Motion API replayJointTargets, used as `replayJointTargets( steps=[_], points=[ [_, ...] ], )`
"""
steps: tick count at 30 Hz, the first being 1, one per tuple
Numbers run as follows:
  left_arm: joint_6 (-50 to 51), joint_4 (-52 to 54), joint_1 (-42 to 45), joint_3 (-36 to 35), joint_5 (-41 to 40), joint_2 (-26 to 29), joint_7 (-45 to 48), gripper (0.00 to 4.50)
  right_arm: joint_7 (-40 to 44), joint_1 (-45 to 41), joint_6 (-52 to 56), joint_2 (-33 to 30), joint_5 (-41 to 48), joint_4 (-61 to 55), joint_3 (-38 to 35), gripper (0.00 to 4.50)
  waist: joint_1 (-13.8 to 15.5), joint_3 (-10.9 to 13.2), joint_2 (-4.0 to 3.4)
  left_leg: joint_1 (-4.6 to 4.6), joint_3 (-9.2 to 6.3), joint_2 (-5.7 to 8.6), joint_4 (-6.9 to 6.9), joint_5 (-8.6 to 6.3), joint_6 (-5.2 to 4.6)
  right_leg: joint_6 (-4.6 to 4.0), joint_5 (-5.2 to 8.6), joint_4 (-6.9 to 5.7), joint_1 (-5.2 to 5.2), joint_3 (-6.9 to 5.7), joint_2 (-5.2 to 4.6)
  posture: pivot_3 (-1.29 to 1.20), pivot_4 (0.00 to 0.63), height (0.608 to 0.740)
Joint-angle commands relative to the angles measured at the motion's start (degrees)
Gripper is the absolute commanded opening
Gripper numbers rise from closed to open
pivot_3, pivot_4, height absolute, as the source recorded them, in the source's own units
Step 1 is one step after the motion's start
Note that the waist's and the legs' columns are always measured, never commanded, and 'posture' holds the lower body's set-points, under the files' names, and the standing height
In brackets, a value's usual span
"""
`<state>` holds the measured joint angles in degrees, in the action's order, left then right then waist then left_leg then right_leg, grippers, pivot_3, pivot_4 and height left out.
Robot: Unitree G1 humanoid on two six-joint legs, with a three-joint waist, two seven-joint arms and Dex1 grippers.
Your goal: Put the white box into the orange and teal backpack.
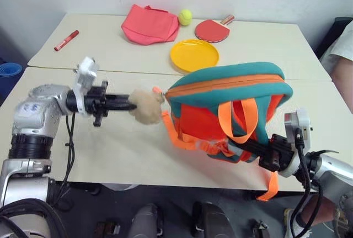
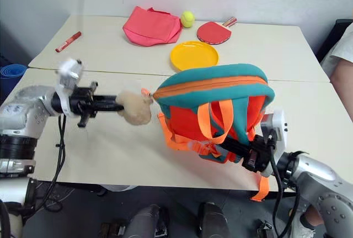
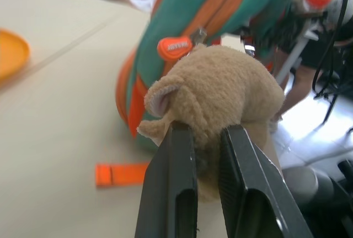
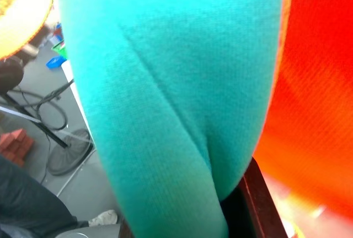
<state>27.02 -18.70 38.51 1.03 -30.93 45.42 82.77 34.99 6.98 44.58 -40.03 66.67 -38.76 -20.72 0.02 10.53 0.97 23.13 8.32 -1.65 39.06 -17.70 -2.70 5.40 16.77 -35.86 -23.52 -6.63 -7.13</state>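
The orange and teal backpack [image 1: 226, 91] stands raised and tilted over the near table, zipper side up. My right gripper [image 1: 238, 145] is shut on its lower back; in the right wrist view teal fabric [image 4: 165, 100] is pinched at a dark finger [image 4: 259, 205]. My left gripper [image 3: 207, 133] reaches in from the left and is shut on the tan plush bear charm [image 3: 220, 86], which hangs from the orange zipper pull [image 3: 175, 47] at the bag's left end. The charm [image 1: 145, 106] is held out sideways from the bag. The white box is out of view.
On the far table lie a flat pink-red bag [image 1: 149, 24], a tennis ball [image 1: 185, 16], a red paddle [image 1: 212, 30], a yellow disc [image 1: 194, 54] and a red marker [image 1: 66, 40]. A person's sleeve [image 1: 343, 50] shows at the right edge.
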Motion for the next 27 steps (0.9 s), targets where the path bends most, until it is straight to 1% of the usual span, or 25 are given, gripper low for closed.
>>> replayJointTargets(
  steps=[1, 3, 7, 9, 11, 13, 14, 15, 16, 17, 19, 20, 23, 25, 27],
  points=[
    [-5.52, -1.0, -2.47, -0.93, 2.72, -6.69, -7.08, 0.27, -3.27, 0.08, -3.21, 3.87, 0.1, -1.47, 0.77, 0.0, 0.22, -0.01, 0.02, -0.02, 0.0, 0.0, 0.0, 0.0, 0.0, 0.0, 0.0, 0.01, 0.02, 0.05, -0.05, 0.0, 0.15, 0.74],
    [-9.37, -0.14, -3.75, -0.33, 4.34, -10.15, -8.42, 0.27, -4.42, -0.7, -4.68, 6.52, -1.34, -0.57, 2.4, 0.0, 0.47, -0.02, 0.06, 0.01, -0.06, 0.07, 0.05, 0.01, -0.04, 0.01, -0.01, 0.14, 0.01, 0.03, -0.39, 0.0, 0.15, 0.74],
    [-16.1, 0.9, -4.64, 0.72, 7.58, -16.05, -12.47, 0.27, -3.5, -1.34, -8.71, 9.04, -8.96, 1.39, 6.1, 0.0, 0.39, -0.03, 0.05, 0.0, -0.01, 0.06, 0.03, -0.01, -0.01, 0.0, -0.01, 0.11, -0.03, 0.06, -0.38, 0.0, 0.15, 0.74],
    [-19.3, 0.57, -4.54, 0.16, 9.06, -17.15, -13.96, 0.27, -2.19, -1.37, -9.91, 9.11, -10.93, 2.12, 7.07, 0.0, 0.62, -0.03, 0.05, 0.01, -0.01, 0.08, 0.03, -0.01, -0.01, 0.0, -0.01, 0.06, -0.04, 0.04, -0.37, 0.0, 0.15, 0.74],
    [-21.18, 0.72, -4.89, 0.16, 10.31, -16.46, -13.67, 0.27, -1.21, -2.16, -12.23, 9.63, -13.37, 3.23, 7.67, 0.0, 0.67, -0.03, 0.05, 0.01, 0.0, 0.11, 0.03, 0.0, -0.04, 0.01, -0.01, 0.04, -0.04, 0.04, -0.37, 0.0, 0.15, 0.74],
    [-21.97, 1.93, -5.78, -1.15, 10.15, -14.95, -13.38, 0.92, -1.13, -5.38, -23.97, 11.23, -25.38, 6.37, 8.74, 0.0, 0.57, -0.03, 0.05, 0.0, 0.01, 0.1, 0.03, 0.0, -0.04, 0.01, -0.01, 0.07, -0.04, 0.02, -0.36, 0.0, 0.15, 0.74],
    [-21.67, 2.87, -6.32, -2.17, 9.57, -14.04, -13.52, 1.1, -0.11, -6.27, -24.88, 11.28, -25.91, 6.75, 8.96, 0.33, 0.15, -0.03, 0.04, -0.03, 0.02, 0.1, 0.03, 0.0, -0.04, 0.01, -0.01, 0.08, -0.04, 0.01, -0.34, 0.0, 0.15, 0.74],
    [-21.4, 3.76, -6.85, -2.85, 9.24, -12.91, -13.5, 1.56, 1.29, -6.7, -26.53, 11.09, -27.6, 7.25, 9.39, 0.77, 0.06, -0.02, 0.02, -0.03, 0.09, 0.11, 0.03, 0.0, -0.04, 0.01, -0.01, 0.03, -0.11, -0.03, -0.34, 0.0, 0.15, 0.74],
    [-21.14, 4.56, -7.45, -3.69, 9.01, -11.72, -13.65, 1.73, 2.46, -6.35, -26.56, 10.68, -27.48, 7.16, 9.4, 0.93, -0.04, -0.02, 0.02, -0.03, 0.09, 0.11, 0.02, 0.0, -0.04, 0.01, -0.01, 0.01, -0.11, -0.04, -0.34, 0.0, 0.15, 0.74],
    [-20.88, 5.46, -8.42, -4.5, 8.94, -10.14, -13.47, 1.99, 3.45, -5.71, -28.1, 10.52, -28.45, 7.28, 8.92, 1.2, -0.1, -0.02, 0.02, 0.0, 0.07, 0.04, 0.0, -0.01, -0.02, 0.01, -0.01, -0.03, -0.11, -0.03, -0.32, 0.0, 0.15, 0.74],
    [-21.36, 6.36, -10.4, -5.78, 9.0, -7.88, -13.42, 2.55, 4.36, -4.0, -30.55, 10.46, -29.57, 7.95, 6.73, 1.81, -0.11, -0.02, 0.02, 0.01, 0.05, 0.0, -0.04, -0.01, 0.02, -0.02, 0.0, -0.08, -0.11, -0.03, -0.28, 0.0, 0.15, 0.74],
    [-21.29, 7.18, -11.72, -6.29, 8.93, -6.87, -13.53, 2.9, 5.45, -2.65, -31.38, 9.8, -29.98, 8.23, 5.54, 2.17, -0.1, -0.02, 0.01, 0.02, 0.05, 0.0, -0.08, -0.01, 0.02, -0.02, 0.0, -0.04, -0.11, -0.04, -0.27, 0.0, 0.15, 0.74],
    [-22.88, 12.38, -19.87, -9.62, 10.88, -2.92, -16.33, 3.84, 14.65, 5.28, -36.91, 3.61, -33.39, 13.08, -1.7, 3.18, -0.08, 0.0, -0.01, 0.01, 0.12, 0.09, -0.07, -0.06, -0.06, 0.0, 0.0, -0.01, -0.09, -0.07, -0.3, 0.0, 0.15, 0.74],
    [-22.73, 16.03, -24.74, -11.6, 10.01, -1.51, -16.79, 4.46, 18.78, 8.14, -39.64, 1.05, -33.39, 17.06, -5.88, 3.85, 0.0, 0.0, -0.01, -0.04, 0.11, 0.16, -0.06, -0.15, -0.22, 0.06, -0.04, 0.11, 0.05, -0.04, -0.36, 0.0, 0.15, 0.74],
    [-23.08, 18.7, -29.76, -13.31, 9.66, -0.56, -17.2, 4.5, 23.01, 10.68, -41.2, -1.05, -33.01, 20.48, -8.38, 4.48, -0.07, 0.0, -0.01, -0.04, 0.11, 0.14, -0.03, -0.26, -0.36, 0.27, -0.16, 0.33, 0.12, -0.01, -0.41, 0.0, 0.15, 0.74]
  ],
)
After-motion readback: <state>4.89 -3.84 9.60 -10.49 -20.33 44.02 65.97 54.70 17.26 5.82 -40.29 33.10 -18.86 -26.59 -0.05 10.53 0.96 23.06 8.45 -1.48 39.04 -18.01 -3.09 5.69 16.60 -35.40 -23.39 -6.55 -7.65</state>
